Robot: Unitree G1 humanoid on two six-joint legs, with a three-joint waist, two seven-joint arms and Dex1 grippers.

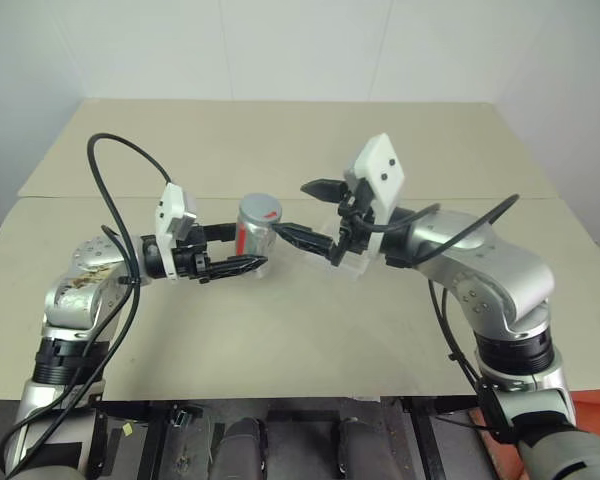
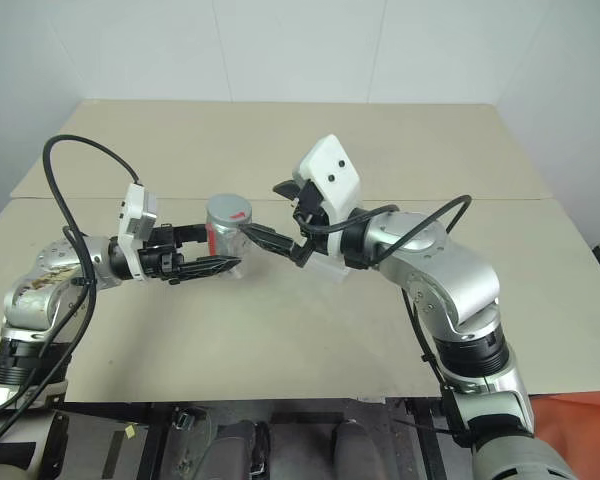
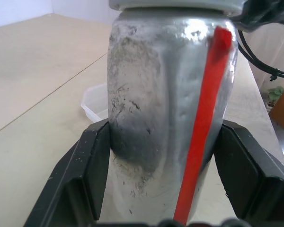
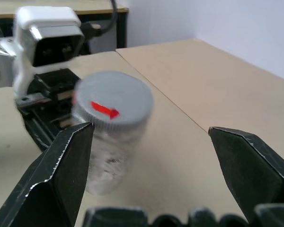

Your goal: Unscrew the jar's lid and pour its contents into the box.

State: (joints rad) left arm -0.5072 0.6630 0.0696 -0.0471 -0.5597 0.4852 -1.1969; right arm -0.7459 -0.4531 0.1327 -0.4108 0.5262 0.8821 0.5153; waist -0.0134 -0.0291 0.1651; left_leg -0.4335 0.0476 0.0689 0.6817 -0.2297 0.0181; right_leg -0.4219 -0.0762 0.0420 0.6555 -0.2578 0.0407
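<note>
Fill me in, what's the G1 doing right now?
Mid jar-opening. The left tool is shut on the jar, holding it upright above the table. The lid is still on. The right tool is wide open beside the lid, not gripping it. The clear box sits on the table behind the right tool. Nothing poured so far.

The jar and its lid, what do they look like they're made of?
The jar looks like clear plastic or glass, scuffed, with a red stripe down its side. The lid looks like matte grey plastic with a red mark, though I can't be sure.
</note>
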